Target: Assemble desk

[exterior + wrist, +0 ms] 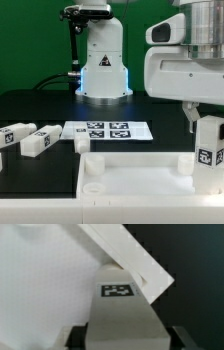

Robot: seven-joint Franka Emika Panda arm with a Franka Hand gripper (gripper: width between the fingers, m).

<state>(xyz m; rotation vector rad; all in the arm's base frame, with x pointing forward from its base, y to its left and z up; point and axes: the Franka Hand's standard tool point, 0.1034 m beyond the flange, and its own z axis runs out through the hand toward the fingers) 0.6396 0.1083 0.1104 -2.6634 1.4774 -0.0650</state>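
Note:
The white desk tabletop (130, 185) lies flat at the front, with a round corner socket (92, 165) showing on its near-left side. A white square leg (208, 150) with a black-and-white tag stands upright at the tabletop's corner on the exterior view's right. My gripper (203, 118) comes down over its top. In the wrist view the tagged leg (118, 290) fills the gap between my dark fingers (80, 338), which press on both its sides, so the gripper (125, 338) is shut on it. The tabletop (40, 274) lies beyond.
Two loose tagged legs (14, 136) (40, 141) lie on the black table at the exterior view's left, and a third white piece (82, 143) lies next to them. The marker board (108, 130) lies behind the tabletop. The robot base (103, 70) stands at the back.

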